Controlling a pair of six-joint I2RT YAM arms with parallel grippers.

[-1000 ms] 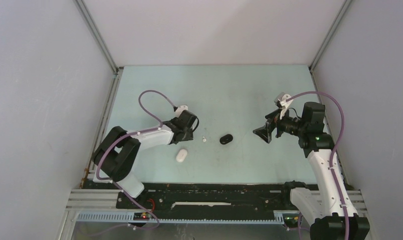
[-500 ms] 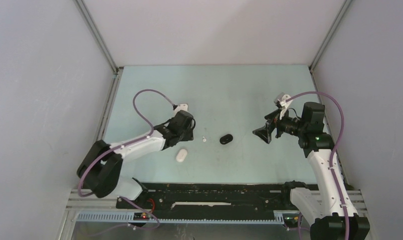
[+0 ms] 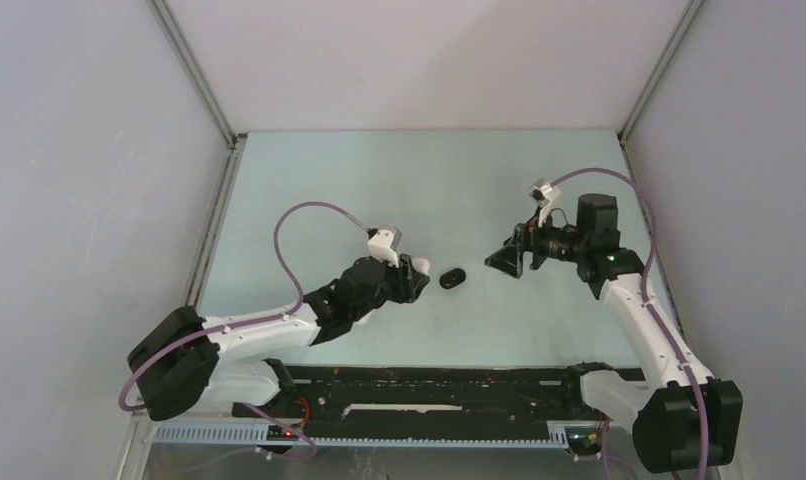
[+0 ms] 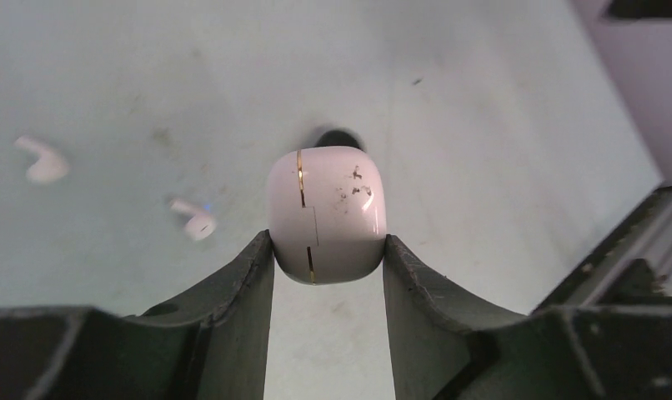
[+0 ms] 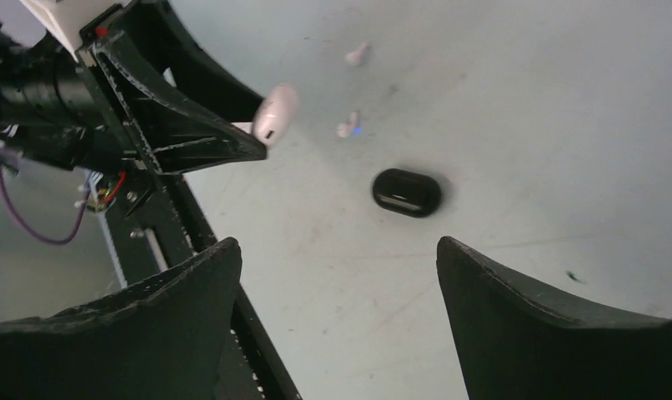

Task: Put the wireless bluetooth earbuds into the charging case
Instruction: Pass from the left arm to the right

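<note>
Earbuds (image 4: 195,220): two white, lying loose on table (image 4: 499,117), off to left of white case (image 4: 328,208). White case clamped between left gripper (image 4: 328,250) fingers. Black case (image 5: 406,192) closed, on table just beyond. Right gripper (image 5: 339,246) jaws wide apart, empty, near black case.

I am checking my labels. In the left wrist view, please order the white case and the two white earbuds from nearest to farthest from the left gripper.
1. The white case: clamped between the left gripper fingers.
2. The earbud with a blue glint: on the table, just left of the case.
3. The other earbud: farther left, near the view's edge.
</note>
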